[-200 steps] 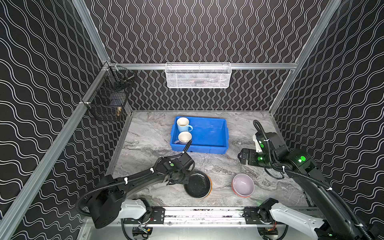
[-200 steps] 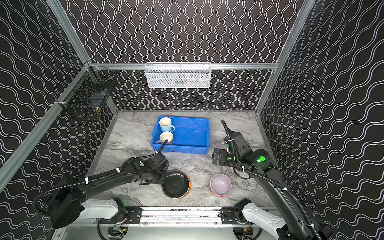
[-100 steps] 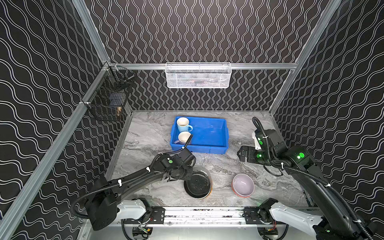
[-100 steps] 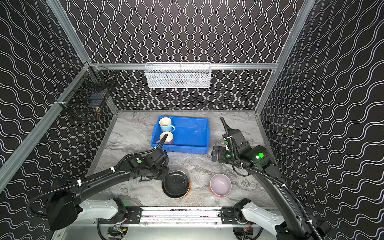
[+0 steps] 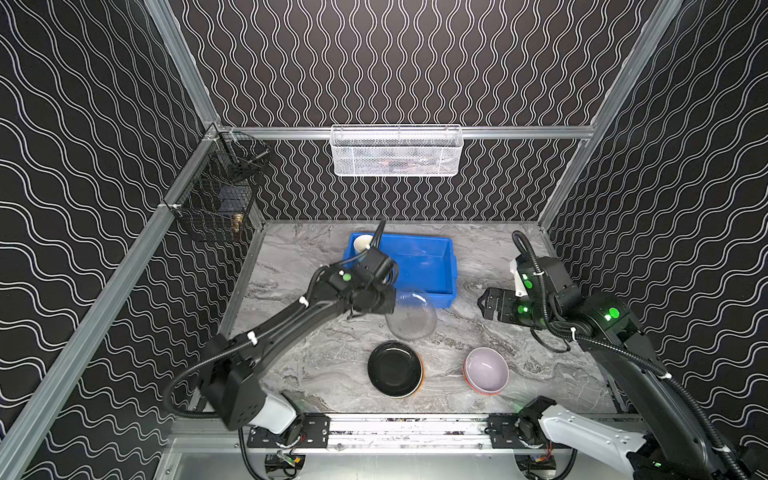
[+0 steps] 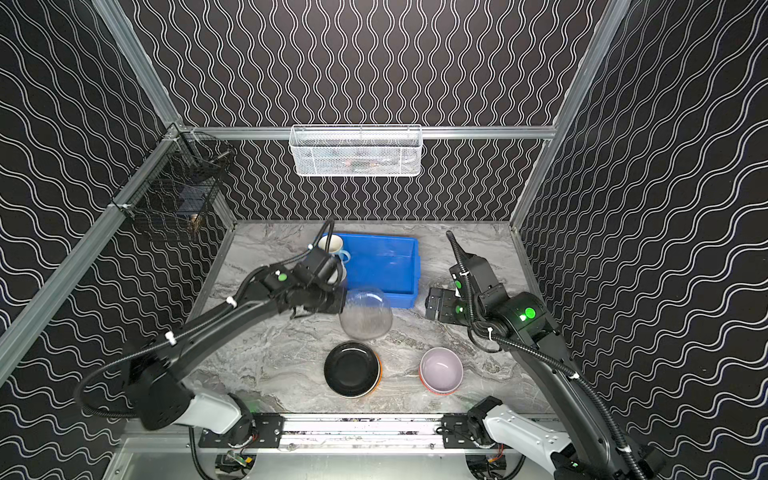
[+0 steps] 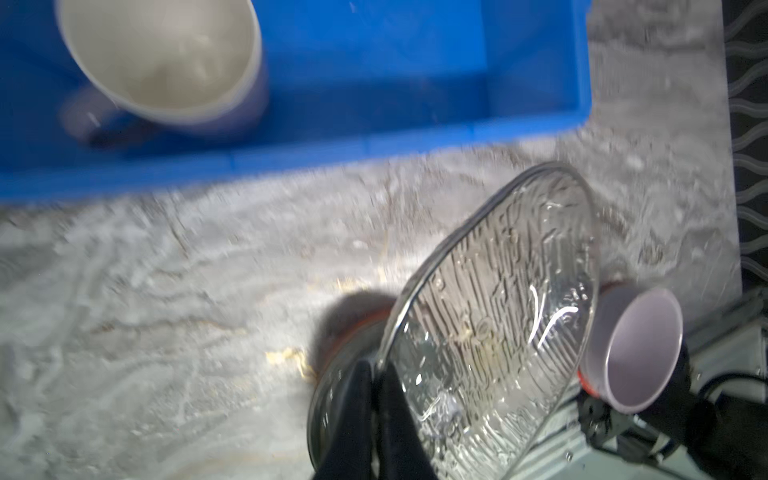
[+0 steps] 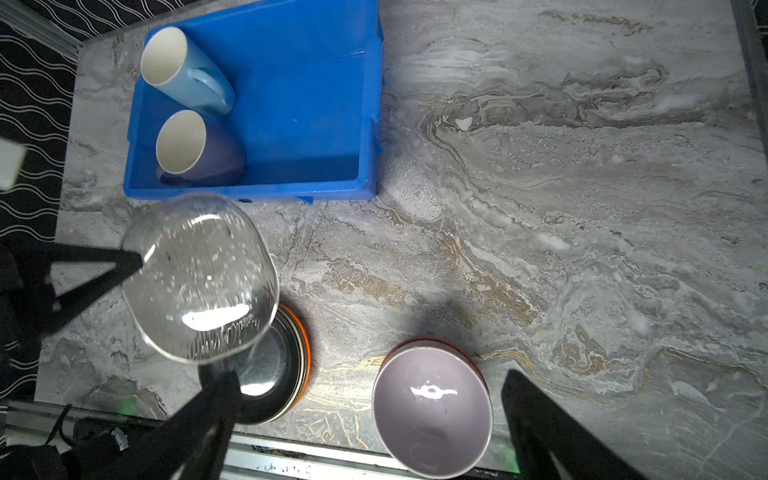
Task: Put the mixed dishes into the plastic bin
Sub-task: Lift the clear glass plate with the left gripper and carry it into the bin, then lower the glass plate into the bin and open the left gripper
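Clamps glass plate point(image 5: 410, 314) by rim in left gripper point(image 7: 376, 368); holds right gripper point(image 8: 368, 378) wide apart, empty; shows only orange slivers point(image 8: 306, 345) beneath black plate point(image 5: 394, 368), lavender bowl point(image 5: 486, 369).

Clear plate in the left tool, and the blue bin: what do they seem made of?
The clear plate looks like glass, perhaps clear plastic: see-through, ribbed, bright glints. The blue bin looks like moulded plastic: even opaque colour, dull sheen.

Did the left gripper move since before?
Yes. The left gripper, shut on a glass plate, moved away from the black plate toward the blue bin.
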### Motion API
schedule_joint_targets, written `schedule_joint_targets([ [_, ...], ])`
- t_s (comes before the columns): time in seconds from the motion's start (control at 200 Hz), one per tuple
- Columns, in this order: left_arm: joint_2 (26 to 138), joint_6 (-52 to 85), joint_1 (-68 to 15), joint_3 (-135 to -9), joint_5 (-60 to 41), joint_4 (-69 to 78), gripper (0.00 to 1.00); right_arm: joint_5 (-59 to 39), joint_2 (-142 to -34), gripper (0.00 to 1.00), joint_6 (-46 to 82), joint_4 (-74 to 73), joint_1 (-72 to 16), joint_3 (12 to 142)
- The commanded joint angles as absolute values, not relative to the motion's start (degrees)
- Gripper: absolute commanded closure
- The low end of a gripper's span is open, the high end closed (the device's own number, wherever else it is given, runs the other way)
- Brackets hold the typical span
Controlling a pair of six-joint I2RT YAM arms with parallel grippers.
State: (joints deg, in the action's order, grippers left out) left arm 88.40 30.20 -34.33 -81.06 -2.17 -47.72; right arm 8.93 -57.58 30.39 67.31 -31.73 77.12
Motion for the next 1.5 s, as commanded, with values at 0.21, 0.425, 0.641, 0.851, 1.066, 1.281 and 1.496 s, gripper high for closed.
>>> schedule_joint_targets([
  [0.21, 109.77, 21.85, -29.75, -102.3, -5.32, -43.54, 0.97, 13.89, -55.46, 0.01, 34.2, 72.58, -31.73, 77.07],
  [0.425, 121.3, 21.26, -28.71, -110.82, -6.14, -42.54, 0.98, 15.19, -55.69, 0.01, 36.51, 75.91, -31.73, 77.7],
  [0.641, 127.99, 20.05, -27.14, -116.42, -6.16, -43.2, 0.98, 16.2, -56.25, 0.01, 37.95, 76.76, -31.74, 77.76],
  [0.851, 130.84, 20.38, -25.92, -116.65, -7.1, -42.28, 0.98, 16.87, -57.82, 0.01, 37.88, 76.54, -31.73, 78.39],
  [1.066, 132.38, 20.43, -25.23, -115.85, -6.38, -40.81, 0.97, 16.95, -58.9, 0.01, 37.8, 76.07, -31.77, 79.05],
  [1.281, 134.09, 20.12, -25.22, -117.08, -7.48, -40.77, 0.84, 17.4, -58.78, 0.01, 38.47, 76.66, -31.73, 79.6],
  [1.496, 134.14, 19.95, -25.22, -117.27, -7.82, -41.13, 0.64, 17.62, -58.26, 0.01, 39.19, 77.12, -31.75, 79.65],
])
